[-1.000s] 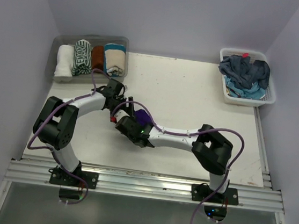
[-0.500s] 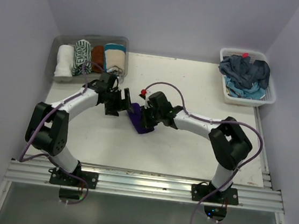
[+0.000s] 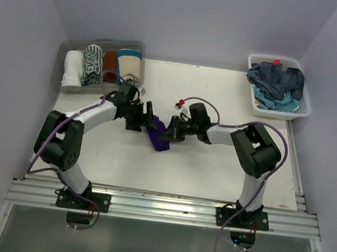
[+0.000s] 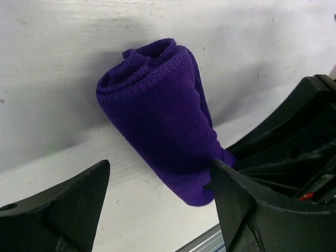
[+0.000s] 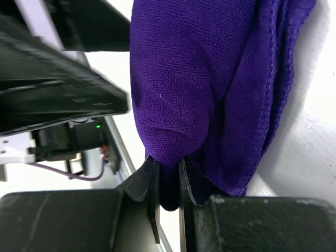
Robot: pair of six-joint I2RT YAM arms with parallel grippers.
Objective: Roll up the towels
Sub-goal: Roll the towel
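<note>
A rolled deep purple towel [image 3: 157, 137] lies on the white table between both grippers. It also shows in the left wrist view [image 4: 163, 121] and the right wrist view [image 5: 199, 79]. My right gripper [image 3: 168, 131] is shut on a fold of its right side; its fingers [image 5: 149, 178] pinch the cloth. My left gripper [image 3: 147, 119] is open at the towel's left end, and its right finger [image 4: 247, 205] touches the roll. Several rolled towels [image 3: 102, 65] lie in the clear tub [image 3: 137, 47]. Loose navy and light blue towels [image 3: 275, 81] fill the white basket [image 3: 305, 109].
The clear tub stands at the table's back left corner, the basket at the back right. Purple cables loop over both arms. A metal rail [image 3: 159, 207] runs along the near edge.
The right gripper has turned and is at the towel's right side, now pinching it. The left gripper has risen a little at the towel's left end.
</note>
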